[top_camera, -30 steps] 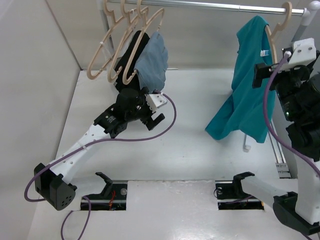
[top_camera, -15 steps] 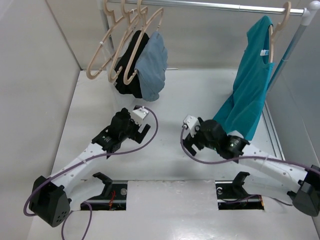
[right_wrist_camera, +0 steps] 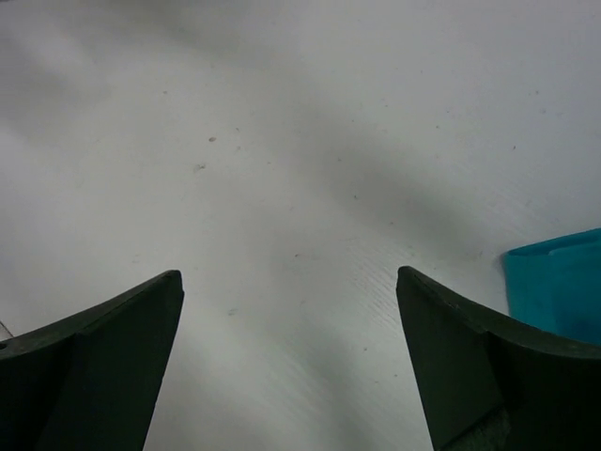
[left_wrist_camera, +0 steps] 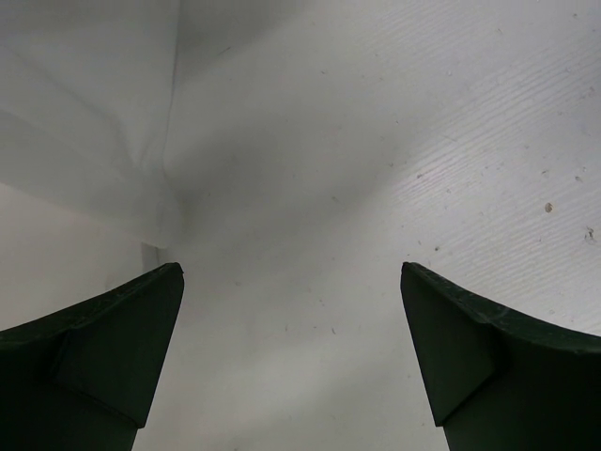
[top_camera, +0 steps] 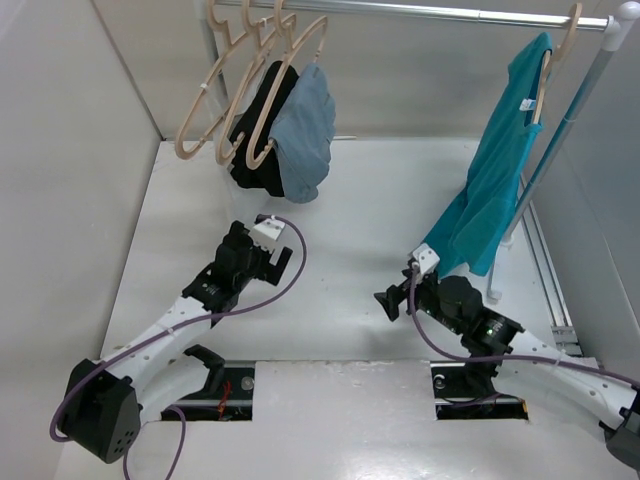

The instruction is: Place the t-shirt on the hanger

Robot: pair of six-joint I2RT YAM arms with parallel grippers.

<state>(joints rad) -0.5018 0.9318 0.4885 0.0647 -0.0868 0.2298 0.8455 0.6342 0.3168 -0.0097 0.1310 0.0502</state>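
The teal t-shirt (top_camera: 497, 180) hangs on a beige hanger (top_camera: 565, 38) hooked on the rail at the back right, its hem near the table. A corner of it shows in the right wrist view (right_wrist_camera: 559, 282). My left gripper (top_camera: 281, 262) is open and empty, low over the table at left of centre; its wrist view shows only bare table between the fingers (left_wrist_camera: 113, 348). My right gripper (top_camera: 392, 302) is open and empty, low over the table, just left of the shirt's hem.
Several beige hangers (top_camera: 215, 95) hang at the rail's left end, with a black garment (top_camera: 258, 120) and a grey-blue garment (top_camera: 305, 125) on them. A metal rail (top_camera: 430, 12) runs across the back; its post (top_camera: 560, 130) stands at right. White walls enclose the table.
The right arm came down from the hanger to the table and drew back toward its base. The left arm pulled back and lowered. The shirt now hangs free.
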